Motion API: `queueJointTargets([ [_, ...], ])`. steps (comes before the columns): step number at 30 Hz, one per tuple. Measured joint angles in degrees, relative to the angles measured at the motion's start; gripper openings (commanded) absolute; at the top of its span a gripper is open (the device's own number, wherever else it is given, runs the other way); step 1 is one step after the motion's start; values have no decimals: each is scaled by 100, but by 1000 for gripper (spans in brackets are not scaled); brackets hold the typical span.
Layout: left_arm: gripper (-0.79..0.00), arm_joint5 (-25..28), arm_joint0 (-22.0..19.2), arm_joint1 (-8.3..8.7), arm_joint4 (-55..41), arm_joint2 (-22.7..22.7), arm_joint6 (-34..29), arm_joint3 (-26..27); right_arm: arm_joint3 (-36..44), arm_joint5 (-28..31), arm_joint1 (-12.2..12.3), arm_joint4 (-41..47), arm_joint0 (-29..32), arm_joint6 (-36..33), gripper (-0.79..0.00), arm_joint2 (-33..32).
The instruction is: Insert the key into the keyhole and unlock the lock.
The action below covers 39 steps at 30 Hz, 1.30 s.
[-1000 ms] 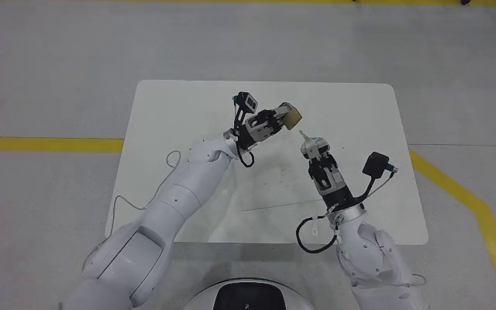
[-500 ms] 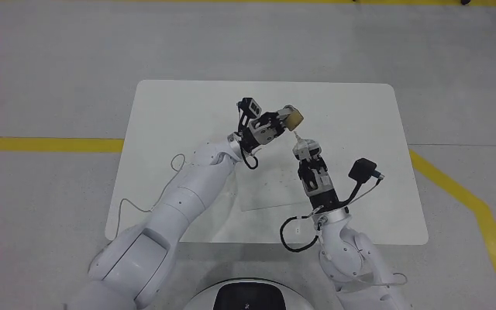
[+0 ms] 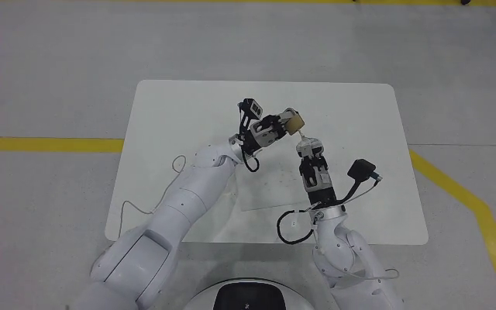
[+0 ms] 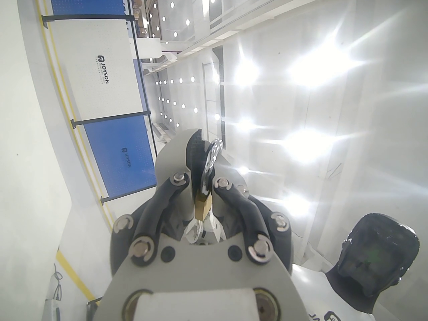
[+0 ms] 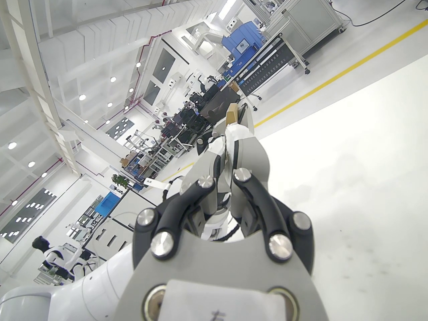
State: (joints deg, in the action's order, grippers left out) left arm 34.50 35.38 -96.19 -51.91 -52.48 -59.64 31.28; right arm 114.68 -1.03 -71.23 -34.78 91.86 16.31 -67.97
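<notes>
Left gripper (image 3: pixel 284 123) at frame centre clamps the lock (image 3: pixel 293 121); your right gripper (image 3: pixel 308 144), just lower right, pinches the key (image 3: pixel 299 134).

Brassy metal lock (image 3: pixel 293 121), smooth matt white table (image 3: pixel 194 108)

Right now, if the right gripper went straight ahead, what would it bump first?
Probably the padlock in the left gripper; the key in the right gripper points at it, though depth is unclear.

White table (image 3: pixel 170 116) (rounded corners) — faintly scuffed.
</notes>
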Motion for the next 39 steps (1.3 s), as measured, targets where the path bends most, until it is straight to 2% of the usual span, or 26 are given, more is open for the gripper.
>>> queueJointTargets([
  [19,-785,96,136,-48,163,-208,101,45,-127,-1,-89,-137,-38,-142,-785,-16],
  [39,-785,117,105,-94,380,-374,106,-18,-224,-17,-175,-275,-160,-424,-785,-3],
])
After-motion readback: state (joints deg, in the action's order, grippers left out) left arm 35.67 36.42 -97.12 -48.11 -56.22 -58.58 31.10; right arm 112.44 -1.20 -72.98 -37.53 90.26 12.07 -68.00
